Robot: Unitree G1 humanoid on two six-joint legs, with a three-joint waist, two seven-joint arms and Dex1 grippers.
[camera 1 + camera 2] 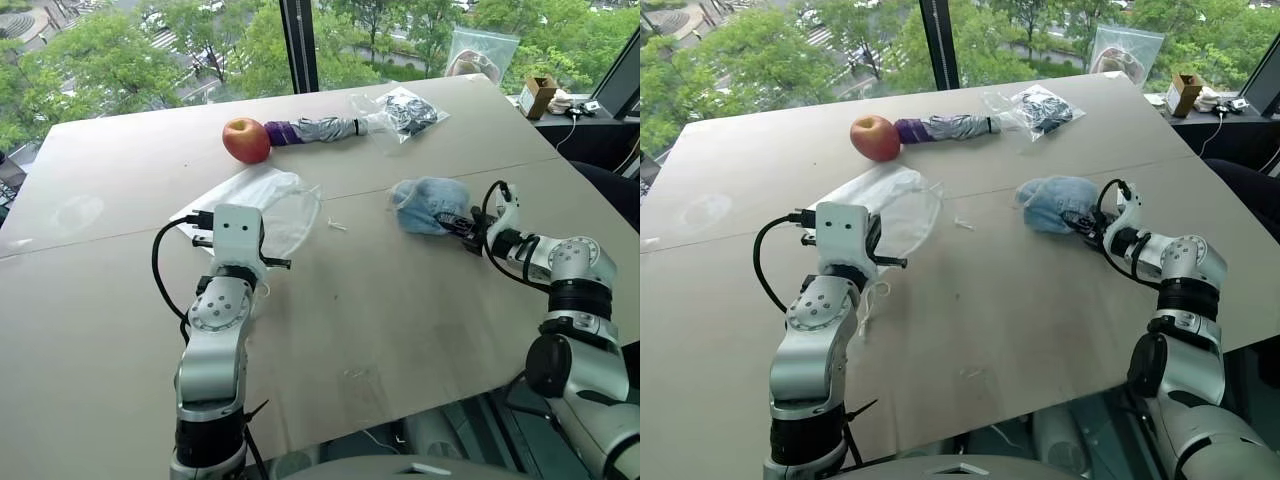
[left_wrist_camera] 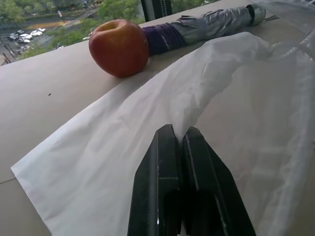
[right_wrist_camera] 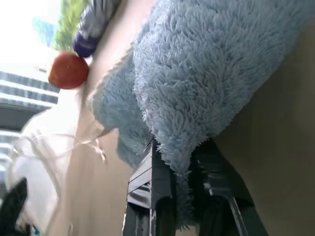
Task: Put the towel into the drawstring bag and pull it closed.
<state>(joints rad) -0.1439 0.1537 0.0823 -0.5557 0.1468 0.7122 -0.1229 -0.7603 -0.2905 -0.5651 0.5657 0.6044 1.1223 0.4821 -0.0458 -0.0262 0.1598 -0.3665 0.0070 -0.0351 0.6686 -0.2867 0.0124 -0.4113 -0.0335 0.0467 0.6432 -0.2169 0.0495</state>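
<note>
The right gripper (image 3: 183, 169) is pinching the towel (image 1: 428, 203) on the table's right side; the left gripper (image 2: 184, 142), jaws closed, is holding the bag (image 1: 268, 205). Next, probably lifting the towel toward the bag's mouth.

A broad stretch of bare desk (image 1: 400, 300) is left between the drawstring bag (image 1: 270, 205) and the towel (image 1: 430, 203), so passage between the two is blocked only by thin white cords (image 1: 335, 225) lying just beside the bag's mouth. The far side of that gap is closed off by a row of things: an apple (image 1: 246, 140), a folded umbrella (image 1: 320, 130) touching it, and a clear plastic bag (image 1: 405, 112) at the umbrella's other end. The near half of the desk is taken up by nothing but the two arms.
</note>
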